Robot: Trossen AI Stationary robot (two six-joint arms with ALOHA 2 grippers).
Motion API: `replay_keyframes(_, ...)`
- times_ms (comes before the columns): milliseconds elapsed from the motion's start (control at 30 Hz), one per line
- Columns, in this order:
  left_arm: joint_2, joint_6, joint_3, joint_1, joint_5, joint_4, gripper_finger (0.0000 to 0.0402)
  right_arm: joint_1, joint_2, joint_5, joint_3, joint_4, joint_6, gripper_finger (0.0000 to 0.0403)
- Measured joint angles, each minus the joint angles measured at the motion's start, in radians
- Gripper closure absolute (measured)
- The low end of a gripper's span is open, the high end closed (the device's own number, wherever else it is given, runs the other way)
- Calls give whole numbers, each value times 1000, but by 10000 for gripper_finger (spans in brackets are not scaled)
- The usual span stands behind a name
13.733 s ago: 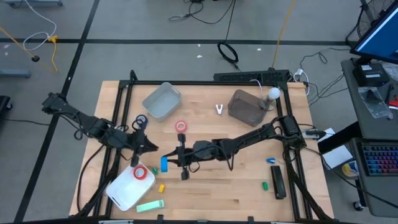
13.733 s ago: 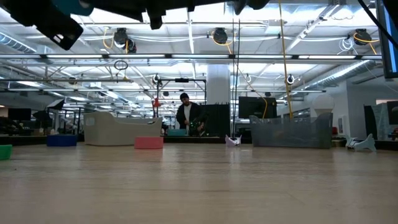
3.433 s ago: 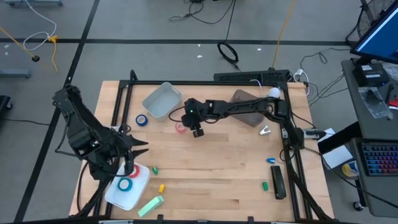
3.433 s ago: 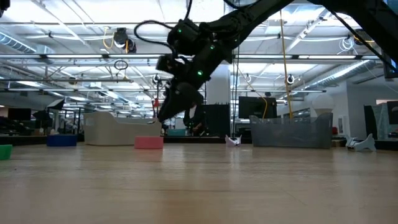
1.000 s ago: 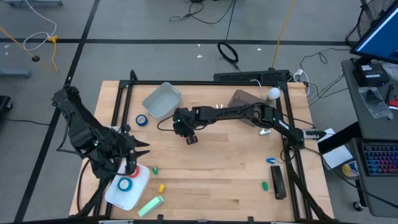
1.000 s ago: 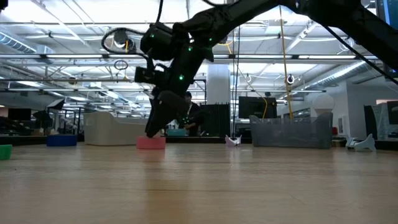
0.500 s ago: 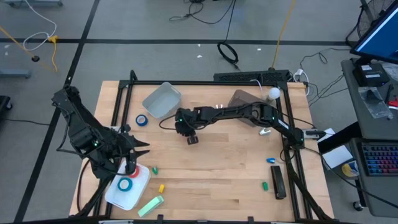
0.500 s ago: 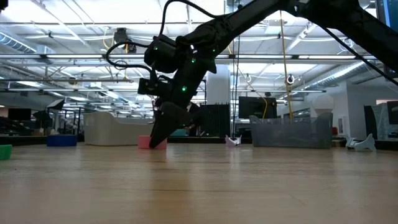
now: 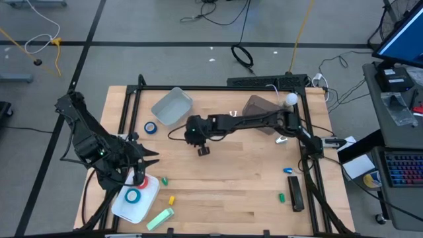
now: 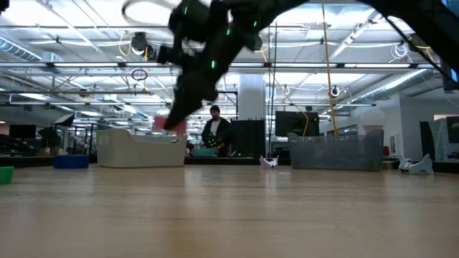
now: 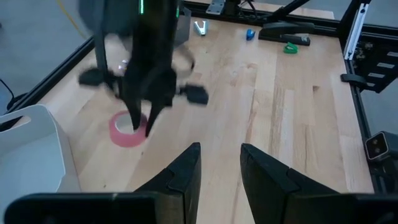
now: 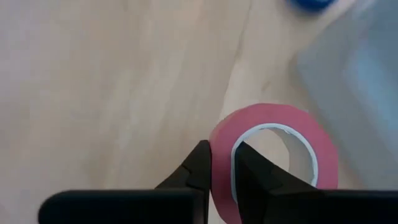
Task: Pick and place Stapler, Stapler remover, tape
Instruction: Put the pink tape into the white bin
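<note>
My right gripper [image 12: 222, 149] is shut on a red tape roll [image 12: 298, 134] and holds it above the table's far middle [image 10: 172, 123]; in the high view the gripper [image 9: 190, 134] hides the roll. A blue tape roll [image 9: 151, 127] lies flat on the table near the grey bin [image 9: 172, 107]. Another blue roll [image 9: 132, 196] lies in the white tray [image 9: 122, 206]. My left gripper [image 11: 221, 168] waits open above that tray with nothing between its fingers. The black stapler [image 9: 295, 194] and the stapler remover [image 9: 282, 139] lie at the right. My right gripper pinches the red roll's wall [image 12: 221, 163] at one spot, one finger [image 12: 249, 171] inside the ring and one [image 12: 198, 167] outside. The fingers slant down from the table's right side. The roll hangs at the fingertips, lifted clear of the table.
A dark bin [image 9: 263, 114] stands at the far right. Small green, yellow and blue items [image 9: 281, 197] [image 9: 172, 199] [image 9: 289, 170] lie near the front edge, with a pale green piece [image 9: 158, 218] beside the tray. Bare wood fills the table's middle [image 9: 231, 172].
My right gripper has come down around the red roll's wall, shut on it, and then risen. The roll, which lay flat on the table a second ago, now hangs clear above it.
</note>
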Motion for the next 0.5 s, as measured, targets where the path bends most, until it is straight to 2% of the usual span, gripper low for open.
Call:
replay_keyframes(167, 0, 25, 0, 0, 11, 0, 289, 28, -91, -120, 0, 29, 14, 370)
replay_keyframes(300, 0, 114, -1, 0, 8, 1, 289, 47, -163, -222, -21, 108, 8, 370)
replay_keyframes(500, 0, 243, -74, 0, -57, 57, 289, 96, -272, -245, -206, 331, -63, 370)
